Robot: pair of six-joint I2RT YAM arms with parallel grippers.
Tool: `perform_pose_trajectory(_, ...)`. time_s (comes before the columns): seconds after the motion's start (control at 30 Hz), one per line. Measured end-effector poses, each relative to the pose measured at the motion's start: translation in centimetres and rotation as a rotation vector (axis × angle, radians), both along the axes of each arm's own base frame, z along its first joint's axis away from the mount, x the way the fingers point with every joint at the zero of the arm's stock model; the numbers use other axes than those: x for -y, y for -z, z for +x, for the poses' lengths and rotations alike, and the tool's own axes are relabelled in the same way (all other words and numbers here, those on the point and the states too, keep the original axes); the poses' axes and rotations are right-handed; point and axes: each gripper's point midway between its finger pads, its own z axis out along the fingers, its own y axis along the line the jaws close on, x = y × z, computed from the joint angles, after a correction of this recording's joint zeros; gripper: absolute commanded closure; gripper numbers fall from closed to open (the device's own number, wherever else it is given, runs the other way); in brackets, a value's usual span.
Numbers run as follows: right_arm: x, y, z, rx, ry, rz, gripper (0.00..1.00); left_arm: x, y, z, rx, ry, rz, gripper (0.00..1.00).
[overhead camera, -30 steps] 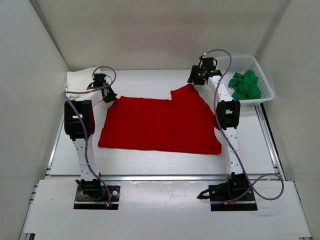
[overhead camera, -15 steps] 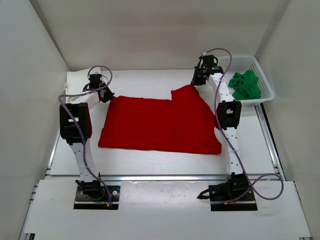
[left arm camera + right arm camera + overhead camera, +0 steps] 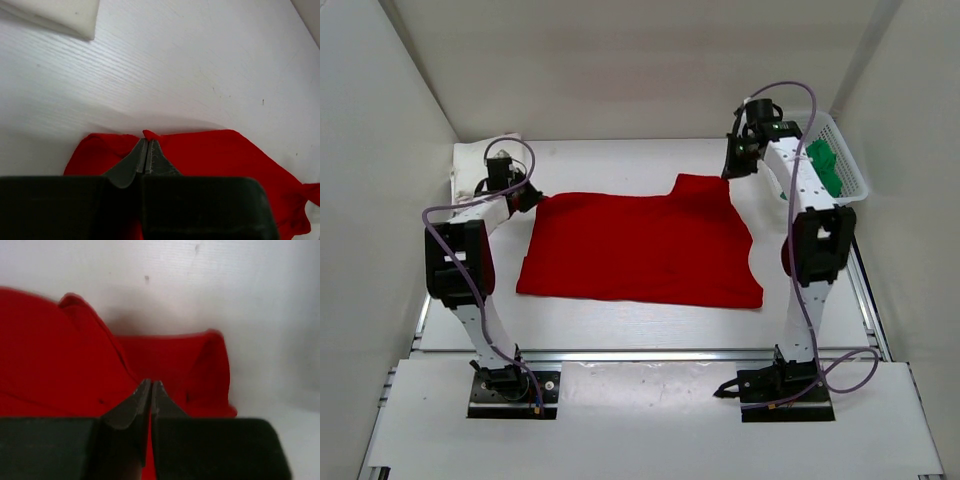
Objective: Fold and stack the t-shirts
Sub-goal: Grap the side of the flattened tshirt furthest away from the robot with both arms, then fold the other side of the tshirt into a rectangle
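Both are closed: the left gripper (image 3: 146, 150) pinches the far left corner of the red t-shirt (image 3: 640, 245), the right gripper (image 3: 151, 389) has its jaws together at the far right corner, where a hold cannot be told, and the shirt lies with its near part on the white table (image 3: 620, 160) and its far edge lifted between them.

Right gripper (image 3: 151, 386), lower centre: dark fingers (image 3: 125, 412) pressed together tip to tip. Behind them the red t-shirt (image 3: 55, 355) fills the left and centre of the frame, with a raised fold at upper left and a rumpled edge at centre right. The white table (image 3: 265, 305) occupies the top and right.
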Motion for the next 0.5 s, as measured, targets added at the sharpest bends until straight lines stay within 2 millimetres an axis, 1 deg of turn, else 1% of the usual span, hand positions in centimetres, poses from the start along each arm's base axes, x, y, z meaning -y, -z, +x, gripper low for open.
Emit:
perform_pose_trajectory(0.03,0.2,-0.1,-1.9,-0.013,0.001,-0.004,1.0,-0.2,0.1,-0.4,-0.002,-0.006,-0.009,1.0)
perform_pose_trajectory(0.13,0.6,0.7,-7.2,-0.049,0.005,-0.006,1.0,-1.0,0.7,-2.0,-0.017,-0.027,-0.031,1.0)
perform_pose_trajectory(0.17,0.8,1.1,-8.7,-0.059,0.008,-0.005,1.0,-1.1,0.7,-2.4,-0.019,-0.031,-0.035,1.0)
perform_pose_trajectory(0.23,0.9,1.9,-11.1,-0.069,0.01,0.0,1.0,-1.5,0.7,-3.1,-0.022,-0.041,-0.039,1.0)
perform_pose_trajectory(0.37,1.1,3.8,-14.5,-0.08,0.018,0.012,1.0,-1.6,0.0,-4.3,-0.006,-0.041,-0.04,1.0)
perform_pose_trajectory(0.43,1.1,4.4,-15.8,-0.08,0.021,0.015,1.0,-1.7,-0.8,-4.9,0.008,-0.039,-0.042,1.0)
perform_pose_trajectory(0.5,1.3,4.7,-16.8,-0.071,0.029,0.018,1.0,-2.2,-1.7,-5.4,0.027,-0.043,-0.047,1.0)
